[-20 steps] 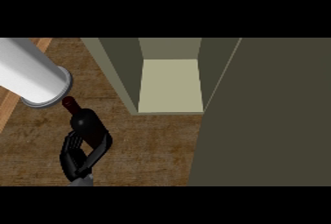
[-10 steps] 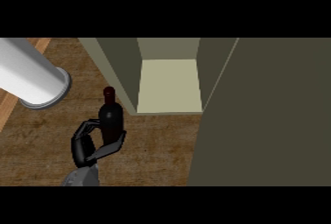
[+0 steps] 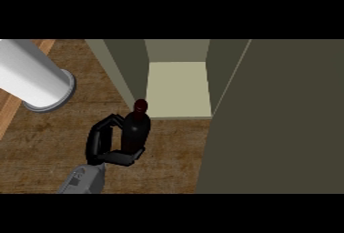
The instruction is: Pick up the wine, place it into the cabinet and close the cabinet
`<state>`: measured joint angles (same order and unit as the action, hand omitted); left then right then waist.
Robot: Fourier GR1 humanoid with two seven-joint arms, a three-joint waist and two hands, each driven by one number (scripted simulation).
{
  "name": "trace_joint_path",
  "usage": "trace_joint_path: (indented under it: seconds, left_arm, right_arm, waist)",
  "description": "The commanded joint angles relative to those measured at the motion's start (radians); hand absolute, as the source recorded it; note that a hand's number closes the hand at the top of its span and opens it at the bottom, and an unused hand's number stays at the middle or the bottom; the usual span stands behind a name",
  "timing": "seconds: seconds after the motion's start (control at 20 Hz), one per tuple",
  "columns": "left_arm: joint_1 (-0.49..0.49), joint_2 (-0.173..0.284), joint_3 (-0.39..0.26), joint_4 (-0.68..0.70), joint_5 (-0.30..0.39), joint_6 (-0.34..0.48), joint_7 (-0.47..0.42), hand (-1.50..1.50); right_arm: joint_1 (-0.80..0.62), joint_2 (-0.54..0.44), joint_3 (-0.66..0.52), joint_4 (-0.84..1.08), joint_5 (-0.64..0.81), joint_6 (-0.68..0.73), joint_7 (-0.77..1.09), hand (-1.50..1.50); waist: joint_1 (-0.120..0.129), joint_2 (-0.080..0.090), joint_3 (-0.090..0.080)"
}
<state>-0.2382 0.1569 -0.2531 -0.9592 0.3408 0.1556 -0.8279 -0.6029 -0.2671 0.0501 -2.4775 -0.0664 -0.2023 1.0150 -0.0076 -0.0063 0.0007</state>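
Head view looks steeply down on a brown wood-grain surface (image 3: 40, 150), with a paler wooden strip (image 3: 9, 113) running along its left edge. At the upper left a thick pale grey cylinder (image 3: 33, 73) slants in from the corner, and its flanged round end hangs over the surface. I cannot tell what it is.

Ahead of me stands an open cabinet (image 3: 176, 50) with olive-grey walls and a light cream floor (image 3: 178, 88) inside. Its compartment shows nothing on that floor. A broad dark olive panel, the cabinet's door (image 3: 282, 127), fills the right side from top to bottom and stands open.

My left hand (image 3: 101, 142) comes up from the lower edge on its grey forearm (image 3: 80, 179), left of the middle. My fingers (image 3: 96, 135) are curled round the wine bottle (image 3: 134, 132), grasping it about the body, with the hand on the bottle's left side and wrapping under it.

The bottle is dark, nearly black, with a dark red top (image 3: 140, 106), and it stands roughly upright in my grasp. Its top sits just at the front lip of the cabinet floor, at the left corner of the opening, while the body is still outside over the wooden surface. If the bottle carries a label, it is too dark for me to read.
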Motion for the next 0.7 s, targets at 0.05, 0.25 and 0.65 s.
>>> trace_joint_path:
  seconds: [0.05,0.25,0.65]
  left_arm:
    - [0.007,0.028,-0.054,-0.217,-0.009,-0.021,0.164,1.50]
    - [0.015,-0.033,-0.093,-0.351,0.012,-0.004,0.269,1.50]
    - [-0.043,-0.090,-0.147,-0.630,-0.054,0.196,0.560,1.50]
  right_arm:
    - [0.071,0.003,-0.023,-0.124,-0.076,0.010,0.053,-1.50]
    - [0.015,-0.007,-0.072,-0.037,-0.104,0.016,0.039,-1.50]
    - [0.080,0.019,-0.009,-0.122,-0.049,0.002,0.050,-1.50]
  waist:
    - [0.007,-0.001,0.001]
    - [0.009,0.001,0.000]
    - [0.006,0.000,0.000]
